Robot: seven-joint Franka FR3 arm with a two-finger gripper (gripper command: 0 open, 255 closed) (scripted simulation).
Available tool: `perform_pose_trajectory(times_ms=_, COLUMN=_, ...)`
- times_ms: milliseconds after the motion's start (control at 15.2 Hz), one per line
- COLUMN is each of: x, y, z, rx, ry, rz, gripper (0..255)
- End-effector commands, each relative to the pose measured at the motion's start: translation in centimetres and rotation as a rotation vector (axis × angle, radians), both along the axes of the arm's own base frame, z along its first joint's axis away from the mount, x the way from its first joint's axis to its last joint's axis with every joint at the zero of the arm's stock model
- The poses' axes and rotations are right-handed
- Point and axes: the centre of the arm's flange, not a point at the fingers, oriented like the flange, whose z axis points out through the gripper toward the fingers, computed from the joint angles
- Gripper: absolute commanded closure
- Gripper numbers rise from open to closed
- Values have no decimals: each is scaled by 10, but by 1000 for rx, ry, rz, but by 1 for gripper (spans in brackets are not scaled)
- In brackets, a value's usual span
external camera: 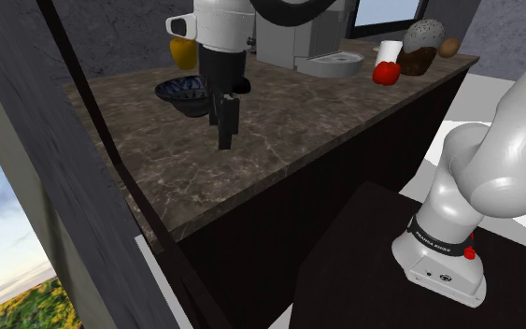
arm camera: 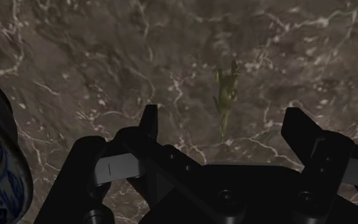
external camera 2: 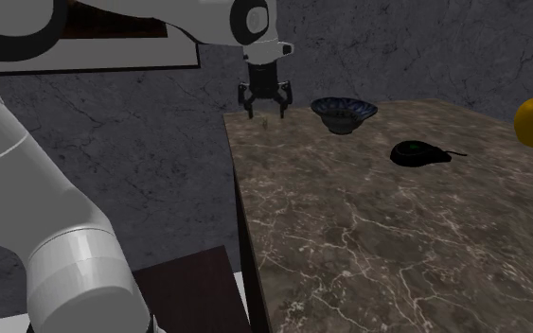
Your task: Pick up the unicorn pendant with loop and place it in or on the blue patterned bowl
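Olive pendant (arm camera: 226, 94) seemingly beneath spread gripper (arm camera: 224, 121).

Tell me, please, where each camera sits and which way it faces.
Shoulder view: beside and behind the stand, looking down over the counter; shows the arm and the gripper by the bowl.
Second exterior view: low off the counter's edge, looking along it toward a grey wall; the arm looms at this view's left, the gripper beyond.
Wrist view: on the hand, looking down at the counter; the open gripper frames the pendant, not touching it.
Shared: all three show the gripper, bowl and counter.
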Motion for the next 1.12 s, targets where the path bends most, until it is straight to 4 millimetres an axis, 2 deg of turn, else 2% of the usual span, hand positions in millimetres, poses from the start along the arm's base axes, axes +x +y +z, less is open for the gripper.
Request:
perform_pose_trajectory(times_ms=0, x=2, y=2, z=-10, rx=0, ry=-1, rz=2, gripper=0)
perform_pose_trajectory(times_ms=198, x=3, y=3, z=-24, rx=0, ry=-1, rz=2, gripper=0)
perform_pose_trajectory(times_ms=660, x=3, y=3, z=-24, rx=0, ry=-1, rz=2, gripper=0)
perform_pose_trajectory(times_ms=726, x=3, y=3, z=-24, rx=0, ry=-1, rz=2, gripper=255)
perform_pose_trajectory(times_ms=1056, x=3, y=3, z=-24, rx=0, ry=-1, rz=2, gripper=255)
